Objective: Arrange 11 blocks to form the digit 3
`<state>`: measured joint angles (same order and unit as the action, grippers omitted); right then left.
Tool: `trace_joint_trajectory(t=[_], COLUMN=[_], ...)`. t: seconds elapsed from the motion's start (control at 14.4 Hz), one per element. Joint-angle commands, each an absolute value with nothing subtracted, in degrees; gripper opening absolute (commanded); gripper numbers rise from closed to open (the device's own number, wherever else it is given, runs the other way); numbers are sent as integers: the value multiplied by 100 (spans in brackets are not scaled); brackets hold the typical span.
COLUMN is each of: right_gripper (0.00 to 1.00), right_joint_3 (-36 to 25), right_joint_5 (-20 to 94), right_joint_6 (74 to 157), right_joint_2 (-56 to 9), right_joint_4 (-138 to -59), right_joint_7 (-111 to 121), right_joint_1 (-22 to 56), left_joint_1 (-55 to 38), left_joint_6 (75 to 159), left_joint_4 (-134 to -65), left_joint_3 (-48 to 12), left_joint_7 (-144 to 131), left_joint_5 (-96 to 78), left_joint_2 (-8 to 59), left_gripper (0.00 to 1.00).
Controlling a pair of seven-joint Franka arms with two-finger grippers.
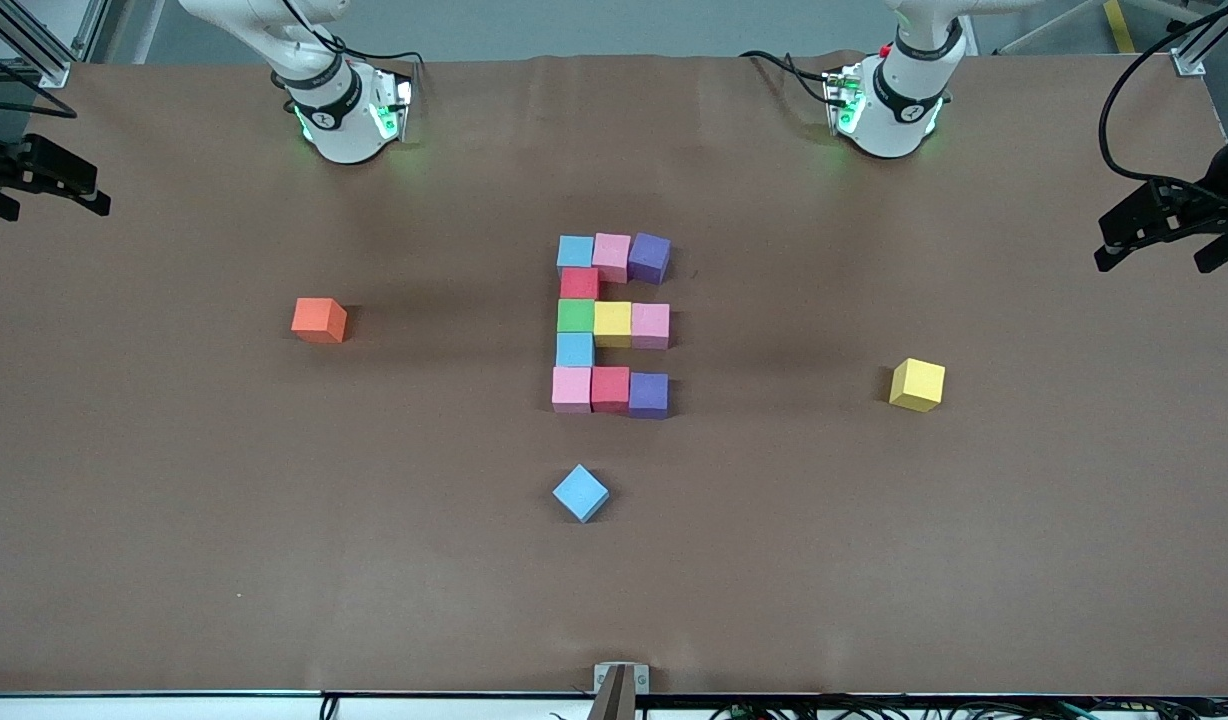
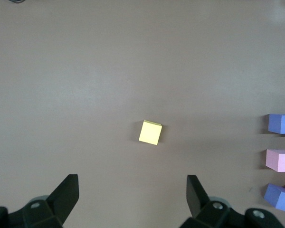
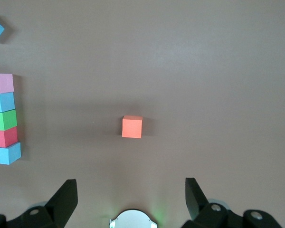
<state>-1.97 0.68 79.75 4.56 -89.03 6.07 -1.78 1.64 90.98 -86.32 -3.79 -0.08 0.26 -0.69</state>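
Note:
The 11 blocks stand touching in an E-shaped digit 3 [image 1: 610, 322] at the table's middle. The row nearest the bases is blue [image 1: 575, 252], pink, purple. A red cube [image 1: 580, 283] joins it to green [image 1: 575, 316], yellow, pink. A blue cube [image 1: 575, 349] joins that to pink, red, purple [image 1: 649, 393]. The left gripper [image 2: 133, 190] is open and empty, high over bare table toward the left arm's end. The right gripper [image 3: 131, 192] is open and empty, high over the table on its own side. Both grippers show in the front view.
Three loose cubes lie apart from the figure: an orange cube [image 1: 319, 320] [image 3: 132, 127] toward the right arm's end, a yellow cube [image 1: 917, 384] [image 2: 150, 132] toward the left arm's end, and a blue cube [image 1: 580, 492] nearer the front camera.

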Motion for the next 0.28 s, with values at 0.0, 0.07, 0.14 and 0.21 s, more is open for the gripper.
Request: trace_joint_trajectory(t=[0.0, 0.07, 0.14, 0.21], right_gripper=[100, 100, 100, 100], right_joint_3=[-237, -237, -237, -237], right_joint_5=[61, 70, 70, 70], right_joint_6=[8033, 8051, 8051, 8042], right_joint_2=[563, 563, 563, 563], right_joint_4=[-8947, -8947, -8947, -8956], right_joint_7=[598, 598, 598, 598], right_joint_1=[-193, -202, -202, -193], left_joint_1=[193, 193, 202, 202], left_joint_6=[8965, 8974, 8974, 8974], left_joint_4=[-8613, -8622, -8622, -8622], left_joint_3=[-352, -343, -334, -334], left_joint_7=[0, -17, -18, -26], left_joint_5=[-70, -70, -70, -70], left_joint_2=[-210, -246, -237, -237], left_gripper=[100, 100, 100, 100])
